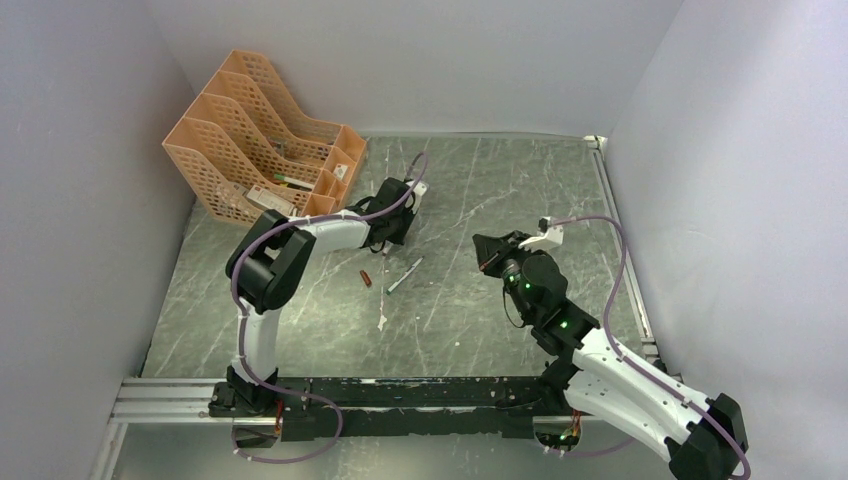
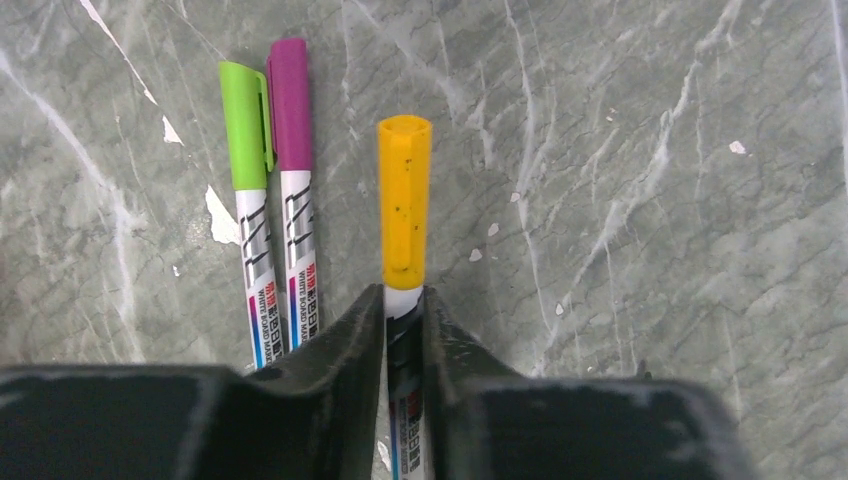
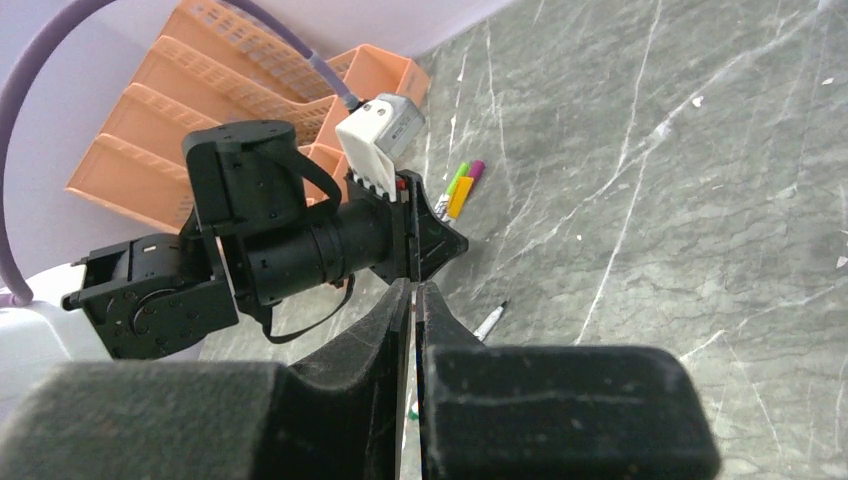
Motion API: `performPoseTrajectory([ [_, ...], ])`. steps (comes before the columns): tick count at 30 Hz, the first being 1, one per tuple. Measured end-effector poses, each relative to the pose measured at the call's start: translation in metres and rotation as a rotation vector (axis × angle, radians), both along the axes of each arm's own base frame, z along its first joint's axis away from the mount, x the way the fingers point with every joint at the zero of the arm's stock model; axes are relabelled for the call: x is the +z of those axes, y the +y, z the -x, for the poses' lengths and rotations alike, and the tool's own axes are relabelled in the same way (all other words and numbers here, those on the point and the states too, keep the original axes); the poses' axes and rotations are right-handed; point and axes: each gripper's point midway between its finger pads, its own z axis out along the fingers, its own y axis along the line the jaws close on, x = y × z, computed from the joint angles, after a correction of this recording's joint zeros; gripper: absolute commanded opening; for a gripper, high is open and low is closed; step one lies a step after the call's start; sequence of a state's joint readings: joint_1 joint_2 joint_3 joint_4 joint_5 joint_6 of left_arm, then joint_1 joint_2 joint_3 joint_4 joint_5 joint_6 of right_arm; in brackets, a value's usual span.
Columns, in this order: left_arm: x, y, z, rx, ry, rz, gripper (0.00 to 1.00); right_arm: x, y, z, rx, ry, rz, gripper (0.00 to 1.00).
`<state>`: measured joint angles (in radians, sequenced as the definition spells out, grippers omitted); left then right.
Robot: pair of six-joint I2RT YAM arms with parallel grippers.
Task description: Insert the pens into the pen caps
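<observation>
In the left wrist view my left gripper [image 2: 404, 300] is shut on the white barrel of a pen [image 2: 404, 305] that has a yellow-orange cap [image 2: 404, 200] on its tip and lies low on the table. Two capped pens lie side by side just left of it, one with a green cap [image 2: 245, 125], one with a magenta cap [image 2: 290, 105]. In the top view an uncapped pen [image 1: 405, 275] lies mid-table with a small reddish-orange cap [image 1: 367, 277] to its left. My right gripper [image 3: 413, 290] is shut and empty, held above the table [image 1: 487, 252] to the right of the loose pen [image 3: 490, 320].
An orange mesh file rack [image 1: 260, 140] stands at the back left, close behind the left arm [image 1: 300, 240]. A small white scrap [image 1: 383, 320] lies in front of the loose pen. Grey walls close in the left, back and right sides.
</observation>
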<state>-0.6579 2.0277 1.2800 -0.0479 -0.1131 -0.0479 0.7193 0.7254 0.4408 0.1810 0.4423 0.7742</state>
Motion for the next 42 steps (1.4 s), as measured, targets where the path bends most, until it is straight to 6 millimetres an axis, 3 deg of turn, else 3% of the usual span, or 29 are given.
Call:
performPoseTrajectory([
  [4, 0.000, 0.002, -0.002, -0.001, -0.011, -0.017, 0.53, -0.002, 0.001, 0.002, 0.012, 0.002, -0.001, 0.05],
  [9, 0.002, 0.002, -0.002, -0.003, -0.016, -0.016, 0.53, -0.003, 0.002, 0.003, 0.020, 0.006, 0.002, 0.05],
  [12, 0.013, 0.001, 0.002, -0.012, -0.029, 0.002, 0.52, -0.003, 0.002, 0.004, 0.024, 0.006, 0.001, 0.05],
  [17, 0.058, -0.010, 0.031, -0.068, -0.089, 0.066, 0.44, -0.002, 0.001, 0.005, 0.024, 0.005, 0.000, 0.05],
  [21, 0.078, -0.029, 0.067, -0.145, -0.115, 0.116, 0.49, -0.004, 0.002, 0.005, 0.025, 0.008, 0.003, 0.05],
  [25, 0.050, -0.033, 0.104, -0.203, -0.048, 0.095, 0.49, -0.007, 0.003, 0.004, 0.027, 0.017, 0.010, 0.05],
  [30, 0.010, -0.015, 0.137, -0.215, 0.053, 0.031, 0.47, -0.010, 0.003, 0.004, 0.028, 0.026, 0.018, 0.05],
  [38, 0.006, -0.015, 0.140, -0.208, 0.060, 0.036, 0.46, -0.009, 0.003, 0.004, 0.028, 0.023, 0.014, 0.05],
  [42, 0.006, -0.015, 0.140, -0.201, 0.062, 0.038, 0.54, -0.009, 0.002, 0.005, 0.029, 0.023, 0.014, 0.05],
])
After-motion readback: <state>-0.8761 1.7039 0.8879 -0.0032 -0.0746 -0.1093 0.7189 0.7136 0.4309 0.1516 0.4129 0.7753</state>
